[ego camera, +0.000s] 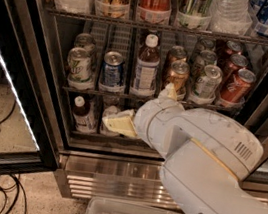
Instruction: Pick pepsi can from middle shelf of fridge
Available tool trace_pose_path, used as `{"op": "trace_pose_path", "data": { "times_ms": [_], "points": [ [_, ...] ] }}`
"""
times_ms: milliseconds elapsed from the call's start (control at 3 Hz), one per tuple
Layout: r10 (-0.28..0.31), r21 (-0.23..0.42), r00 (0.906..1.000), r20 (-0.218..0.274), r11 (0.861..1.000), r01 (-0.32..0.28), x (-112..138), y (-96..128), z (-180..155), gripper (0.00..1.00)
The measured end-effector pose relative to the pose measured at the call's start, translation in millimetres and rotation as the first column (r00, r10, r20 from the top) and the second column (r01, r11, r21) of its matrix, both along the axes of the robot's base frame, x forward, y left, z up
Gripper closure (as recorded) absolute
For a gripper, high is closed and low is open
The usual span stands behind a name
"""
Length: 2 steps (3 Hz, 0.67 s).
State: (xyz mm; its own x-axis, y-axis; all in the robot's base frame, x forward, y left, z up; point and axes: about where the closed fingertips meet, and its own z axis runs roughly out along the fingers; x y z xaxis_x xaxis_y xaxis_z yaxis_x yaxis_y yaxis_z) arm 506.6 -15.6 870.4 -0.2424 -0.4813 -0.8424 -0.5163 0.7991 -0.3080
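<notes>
Fridge [112, 179]: door is seen open; racks are stocked.
Middle shelf [96, 92]: cans and one bottle [146, 68] are stood in rows behind a thin rail.
Gripper [119, 123]: positioned below that rail, low and right of the target; it is open.
Pepsi can [113, 71]: stood upright at the shelf front, between the green-and-white can [79, 65] and the bottle. It is judged light, stiff yet dentable, and slick (perhaps cold-damp), and is best taken around mid-body.

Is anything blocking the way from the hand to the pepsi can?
No object does. The hand sits below the middle shelf, whose front rail lies between it and the pepsi can, which stands unobstructed at the front.
</notes>
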Motion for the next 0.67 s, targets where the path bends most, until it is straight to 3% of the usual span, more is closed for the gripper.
{"op": "trace_pose_path", "data": {
  "times_ms": [333,667],
  "points": [
    [-0.016,0.076,0.9997,0.019,0.997,0.015,7.4,23.6,14.5,0.00],
    [-0.016,0.076,0.9997,0.019,0.997,0.015,7.4,23.7,14.4,0.00]
  ]
}}
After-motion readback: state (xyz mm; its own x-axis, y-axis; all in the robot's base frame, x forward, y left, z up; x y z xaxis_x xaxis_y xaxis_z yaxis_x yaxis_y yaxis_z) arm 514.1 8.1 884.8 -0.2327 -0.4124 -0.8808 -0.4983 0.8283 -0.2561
